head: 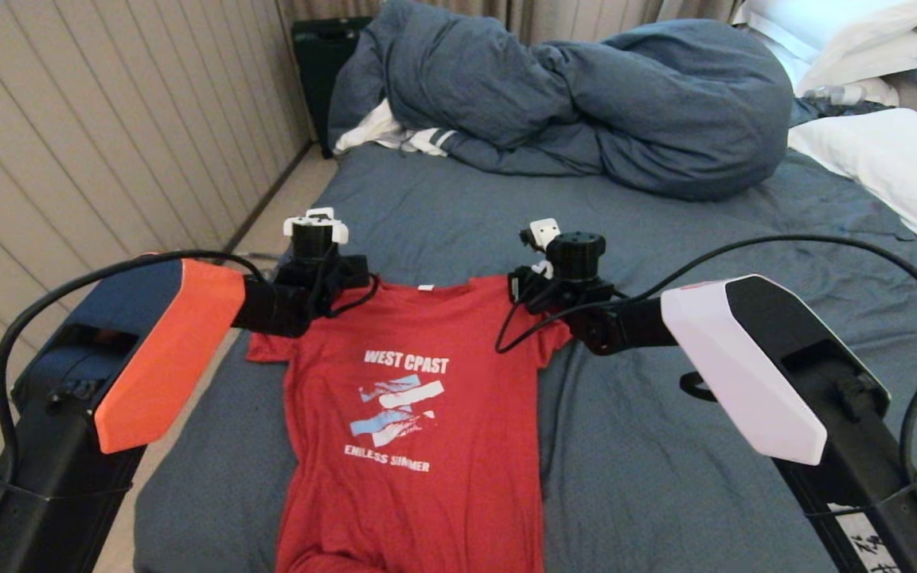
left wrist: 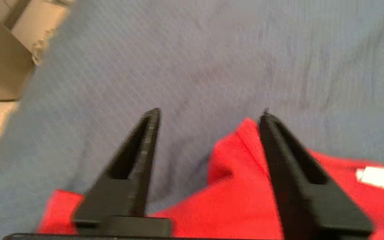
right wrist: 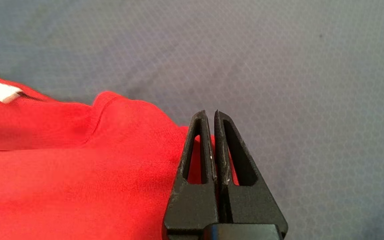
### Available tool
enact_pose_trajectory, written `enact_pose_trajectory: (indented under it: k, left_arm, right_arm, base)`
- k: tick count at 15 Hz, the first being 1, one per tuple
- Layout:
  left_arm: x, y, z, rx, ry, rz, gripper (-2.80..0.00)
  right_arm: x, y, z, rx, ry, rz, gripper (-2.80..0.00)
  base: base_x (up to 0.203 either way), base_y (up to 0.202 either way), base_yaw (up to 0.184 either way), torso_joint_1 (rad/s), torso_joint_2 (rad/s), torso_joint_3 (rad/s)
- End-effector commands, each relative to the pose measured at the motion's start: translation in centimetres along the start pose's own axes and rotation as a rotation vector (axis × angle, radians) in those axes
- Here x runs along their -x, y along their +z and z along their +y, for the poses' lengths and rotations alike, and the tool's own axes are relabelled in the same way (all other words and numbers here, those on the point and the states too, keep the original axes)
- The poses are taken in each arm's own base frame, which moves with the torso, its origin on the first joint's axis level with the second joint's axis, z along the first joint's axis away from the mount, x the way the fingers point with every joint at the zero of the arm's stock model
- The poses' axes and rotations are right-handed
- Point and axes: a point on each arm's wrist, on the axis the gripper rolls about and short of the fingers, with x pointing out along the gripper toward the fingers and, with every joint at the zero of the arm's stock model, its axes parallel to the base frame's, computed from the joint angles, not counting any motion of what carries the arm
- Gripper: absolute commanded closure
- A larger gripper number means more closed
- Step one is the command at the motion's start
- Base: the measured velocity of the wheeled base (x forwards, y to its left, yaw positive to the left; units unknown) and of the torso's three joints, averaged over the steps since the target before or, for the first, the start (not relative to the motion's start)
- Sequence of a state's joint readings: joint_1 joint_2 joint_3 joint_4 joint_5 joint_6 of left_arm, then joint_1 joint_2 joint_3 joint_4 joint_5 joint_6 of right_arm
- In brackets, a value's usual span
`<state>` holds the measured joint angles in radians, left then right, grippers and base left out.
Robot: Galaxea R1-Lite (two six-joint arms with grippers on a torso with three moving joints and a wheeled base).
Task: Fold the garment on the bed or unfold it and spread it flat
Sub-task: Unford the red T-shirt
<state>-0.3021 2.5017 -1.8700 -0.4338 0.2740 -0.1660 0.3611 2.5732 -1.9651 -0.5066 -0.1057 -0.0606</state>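
You are looking at one red garment [head: 411, 414] lying mid-frame on one bed [head: 665, 446]. One bunched duvet [head: 586, 103] is sitting at top centre, two white pillows [head: 896, 167] at upper right, one white striped cloth [head: 395, 135] at upper left.

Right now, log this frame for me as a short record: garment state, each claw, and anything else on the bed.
garment: red short-sleeved T-shirt with white print, spread flat, print up, on the blue-grey sheeted bed
left claw: open, at the shirt's left shoulder, gripping nothing
right claw: shut, at the shirt's right shoulder edge; grip on cloth unclear
other: bunched blue-grey duvet, white pillows, white striped cloth
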Motion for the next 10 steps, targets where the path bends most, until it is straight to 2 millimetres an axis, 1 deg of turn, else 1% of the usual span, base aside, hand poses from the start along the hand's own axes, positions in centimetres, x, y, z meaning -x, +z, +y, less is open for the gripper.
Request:
enact_pose_trajectory:
  k: [1, 2, 4, 5, 6, 8, 10]
  left_arm:
    - [0.9, 2.3, 0.6, 0.022, 0.008, -0.043, -2.8]
    - [1.5, 3.5, 1.3, 0.047, 0.019, -0.055, -2.8]
    - [3.1, 4.0, 2.5, 0.077, 0.039, -0.008, -2.8]
    - [4.2, 3.6, 3.0, 0.086, 0.045, 0.031, -2.8]
    - [5.3, 3.3, 3.4, 0.097, 0.046, 0.064, -2.8]
    - [7.8, 2.1, 4.2, 0.121, 0.038, 0.139, -2.8]
    - [10.1, 1.0, 4.8, 0.146, 0.029, 0.176, -2.8]
  right_arm:
    - [-0.1, -0.5, 0.1, 0.002, 0.002, 0.009, 0.0]
    - [-0.1, -0.5, 0.3, 0.002, 0.001, 0.01, 0.0]
    - [0.0, -0.2, 0.3, 0.003, -0.002, 0.011, 0.0]
    - [0.0, -0.2, 0.4, 0.005, -0.015, 0.007, -2.8]
    - [0.0, -0.1, 0.4, 0.01, -0.014, 0.01, -2.8]
    - [0.1, 0.1, 0.3, 0.009, -0.013, 0.002, -2.8]
    - [0.3, 0.6, 0.3, 0.009, -0.011, 0.0, -2.8]
  base:
    - [0.0, 0.0, 0.0, 0.0, 0.0, 0.0]
    - [0.0, 0.0, 0.0, 0.0, 0.0, 0.0]
    - [0.0, 0.0, 0.0, 0.0, 0.0, 0.0]
    - [0.0, 0.0, 0.0, 0.0, 0.0, 0.0]
    - [0.0, 0.0, 0.0, 0.0, 0.0, 0.0]
    - [0.0, 0.0, 0.0, 0.0, 0.0, 0.0]
    - [0.0, 0.0, 0.0, 0.0, 0.0, 0.0]
